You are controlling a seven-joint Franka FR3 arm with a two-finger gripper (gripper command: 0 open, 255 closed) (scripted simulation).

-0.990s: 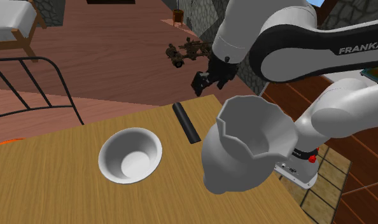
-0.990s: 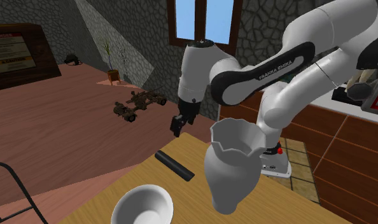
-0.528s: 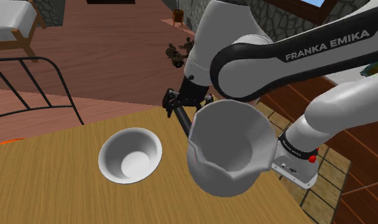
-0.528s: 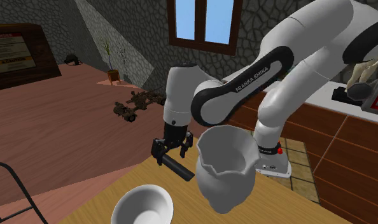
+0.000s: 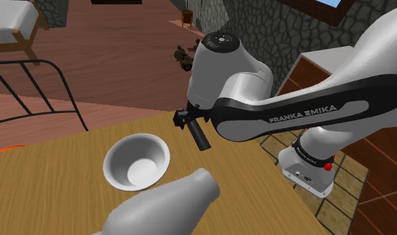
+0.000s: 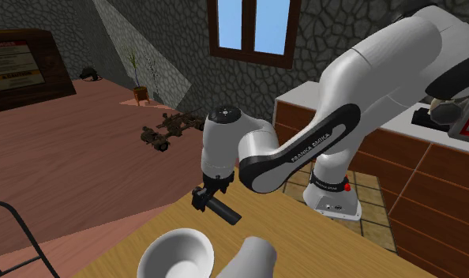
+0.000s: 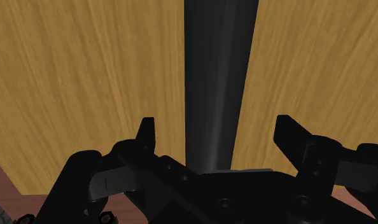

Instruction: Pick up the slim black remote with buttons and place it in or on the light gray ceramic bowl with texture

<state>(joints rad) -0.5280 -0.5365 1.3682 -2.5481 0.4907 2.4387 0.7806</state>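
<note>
The gripper [image 7: 216,127] has dropped over the black remote [image 5: 199,137], and the grey vase [image 5: 169,204] has toppled. The fingers are spread astride the remote, seemingly not touching it. It lies on the shoulder view's right of the pale bowl [image 5: 111,160]. Grasp step: next, close and lift.

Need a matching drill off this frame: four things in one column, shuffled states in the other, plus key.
Things:
1 remote
2 bowl
3 vase
4 gripper

States:
A open
B tipped on its side
C upright and empty
D flat on the table, straddled but untouched

Pairs: 1-D, 2-C, 3-B, 4-A
</note>
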